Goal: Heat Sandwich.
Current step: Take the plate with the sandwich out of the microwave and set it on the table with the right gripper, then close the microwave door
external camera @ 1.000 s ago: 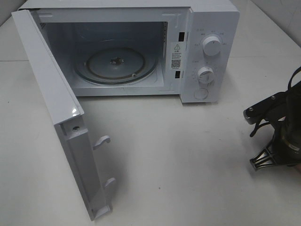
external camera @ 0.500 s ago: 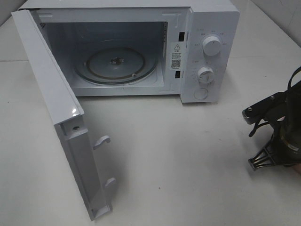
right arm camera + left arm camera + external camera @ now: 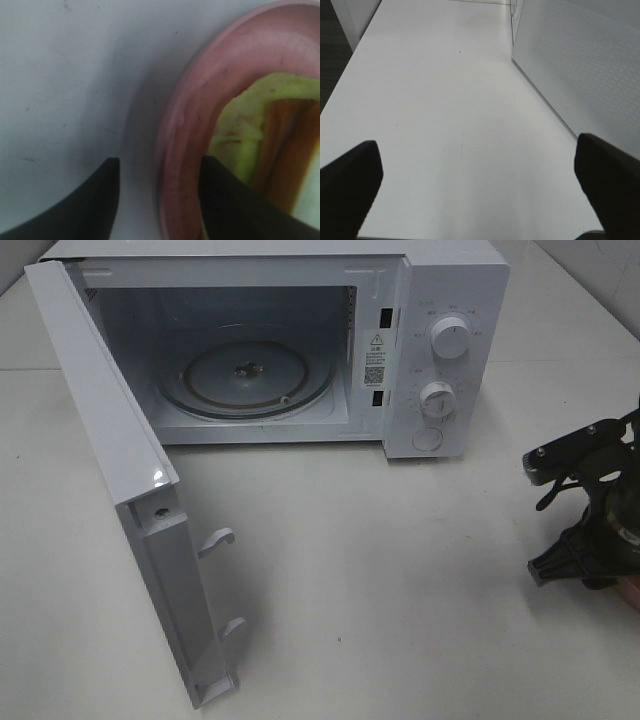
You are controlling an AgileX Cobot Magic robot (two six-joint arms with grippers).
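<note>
From the high camera, a white microwave (image 3: 270,340) stands at the back of the white counter (image 3: 400,580). Its door (image 3: 110,480) is swung wide toward the front left, and the glass turntable (image 3: 250,378) inside is bare. Two dials (image 3: 450,338) sit on the panel on its right side. The right arm (image 3: 590,510) is at the counter's right edge, pointing down, with a sliver of pink plate (image 3: 628,590) showing just below it. The left arm is out of this view.

In the left wrist view, the left gripper (image 3: 477,180) has its two dark fingers (image 3: 350,175) spread far apart over bare counter, holding nothing. The perforated outer face of the door stands beside it.

In the right wrist view, the right gripper (image 3: 157,200) is partly spread, its two fingers (image 3: 90,200) straddling the plate's rim: one outside over the counter, the other inside the plate. Whether they touch the rim cannot be told. The sandwich (image 3: 260,140) lies on the plate, close to the inner finger, with yellow-green filling visible.
</note>
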